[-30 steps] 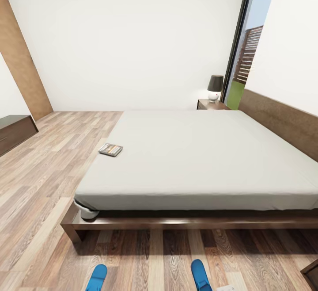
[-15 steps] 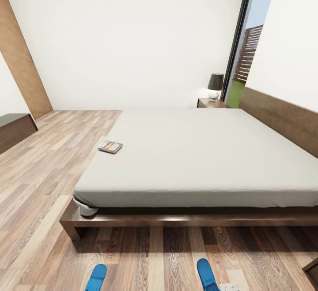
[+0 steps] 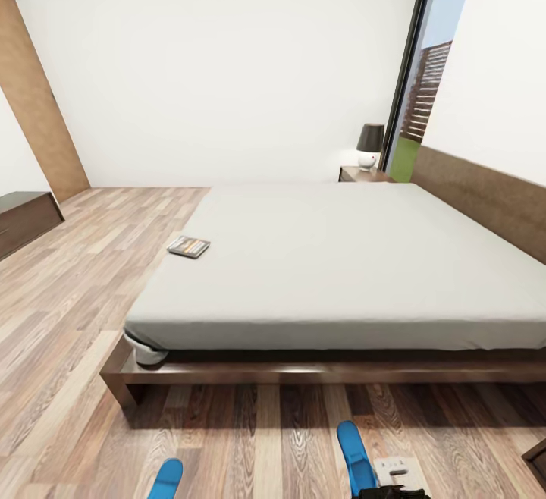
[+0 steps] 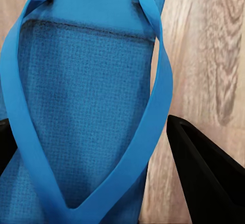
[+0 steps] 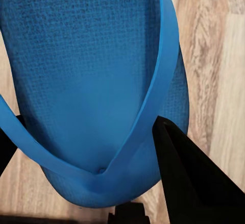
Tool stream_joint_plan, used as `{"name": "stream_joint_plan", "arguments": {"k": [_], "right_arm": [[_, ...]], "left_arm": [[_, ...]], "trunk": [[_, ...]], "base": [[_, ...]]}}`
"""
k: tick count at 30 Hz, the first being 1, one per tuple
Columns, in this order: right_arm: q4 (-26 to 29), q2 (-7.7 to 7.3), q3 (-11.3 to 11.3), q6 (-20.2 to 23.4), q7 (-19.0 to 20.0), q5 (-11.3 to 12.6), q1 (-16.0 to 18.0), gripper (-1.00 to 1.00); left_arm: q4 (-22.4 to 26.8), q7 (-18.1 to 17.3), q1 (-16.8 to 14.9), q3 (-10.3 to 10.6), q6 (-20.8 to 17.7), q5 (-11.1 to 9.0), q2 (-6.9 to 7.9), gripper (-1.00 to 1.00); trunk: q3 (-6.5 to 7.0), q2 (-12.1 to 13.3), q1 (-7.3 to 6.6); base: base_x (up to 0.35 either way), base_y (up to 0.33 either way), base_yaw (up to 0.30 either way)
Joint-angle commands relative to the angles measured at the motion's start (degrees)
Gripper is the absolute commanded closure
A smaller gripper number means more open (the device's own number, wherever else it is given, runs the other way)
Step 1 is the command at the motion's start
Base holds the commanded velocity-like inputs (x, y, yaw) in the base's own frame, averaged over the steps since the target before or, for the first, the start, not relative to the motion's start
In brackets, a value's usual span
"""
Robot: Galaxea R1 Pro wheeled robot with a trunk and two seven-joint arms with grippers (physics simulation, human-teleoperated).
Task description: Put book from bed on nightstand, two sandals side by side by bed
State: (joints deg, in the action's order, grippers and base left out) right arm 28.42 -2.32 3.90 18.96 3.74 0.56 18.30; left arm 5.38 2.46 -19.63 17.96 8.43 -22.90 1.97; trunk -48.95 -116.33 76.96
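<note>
Nearest, in the right wrist view: grips the right sandal (image 5: 97, 66) in the right hand (image 5: 79, 127), with the black fingers (image 5: 189, 178) set wide and seemingly pressed against the 2 long edges near the rounded end, so holds it across its width. Runs lengthwise straight out from the hand, in line with the fingers, strap side up toward the camera, over the plank floor (image 5: 214, 55).

In the left wrist view: straddles the left sandal (image 4: 87, 91) with the left hand (image 4: 87, 124), again set wide, 1 finger just touching the thong strap; cannot tell whether truly clamped. Points lengthwise away from that hand too.

In the head view: carries the 2 sandals low, short of the near side of the bed (image 3: 250, 374), well apart from each other, the right one a little closer to the bed. Aims both long axes roughly at the bed, near parallel, so probably needs only the sideways gap closed before setting them down as a pair.

Farther off: leaves the book (image 3: 189, 246) flat on the mattress by its left edge, well apart from both hands, nearer the left arm, apparently lying crosswise to the view.

Farthest: places the nightstand (image 3: 362, 175) beyond the bed beside the headboard, with a lamp (image 3: 370, 146) on top.
</note>
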Motion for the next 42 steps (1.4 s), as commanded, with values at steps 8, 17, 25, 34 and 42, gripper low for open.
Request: {"name": "stream_joint_plan", "arguments": {"k": [8, 17, 25, 34, 42], "right_arm": [[0.0, -0.07, 0.3, 4.6, -0.1, 0.1, 1.3, 1.00], [-0.1, -0.10, -0.4, 5.0, -0.1, 0.1, 1.5, 1.00], [-0.1, -0.14, -1.1, 4.7, -0.1, 0.1, 1.5, 1.00], [0.0, -0.14, -1.4, 4.7, -0.2, 0.1, 1.5, 1.00], [0.1, -0.14, -1.5, 5.0, -1.7, 0.1, 2.8, 1.00]], "left_arm": [[0.3, 0.2, -0.7, 0.5, -2.2, -0.3, 0.25, 1.00], [0.5, 0.1, -1.6, 0.7, -2.4, -0.2, 0.29, 1.00], [0.6, 0.2, -4.3, 1.0, -2.4, -0.1, 0.32, 1.00], [0.6, 0.3, -4.8, 2.0, -2.1, 4.0, 0.24, 1.00], [1.4, 0.3, -4.8, 2.1, -1.7, 4.6, 0.27, 1.00]], "trunk": [[-1.49, -3.2, 1.75], [-3.11, -6.9, 3.73], [-4.54, -10.1, 5.49], [-5.44, -12.1, 6.59], [-5.44, -12.1, 6.59]], "base": [[0.000, 0.000, 0.000], [0.000, 0.000, 0.000], [0.000, 0.000, 0.000], [0.000, 0.000, 0.000], [0.000, 0.000, 0.000]]}}
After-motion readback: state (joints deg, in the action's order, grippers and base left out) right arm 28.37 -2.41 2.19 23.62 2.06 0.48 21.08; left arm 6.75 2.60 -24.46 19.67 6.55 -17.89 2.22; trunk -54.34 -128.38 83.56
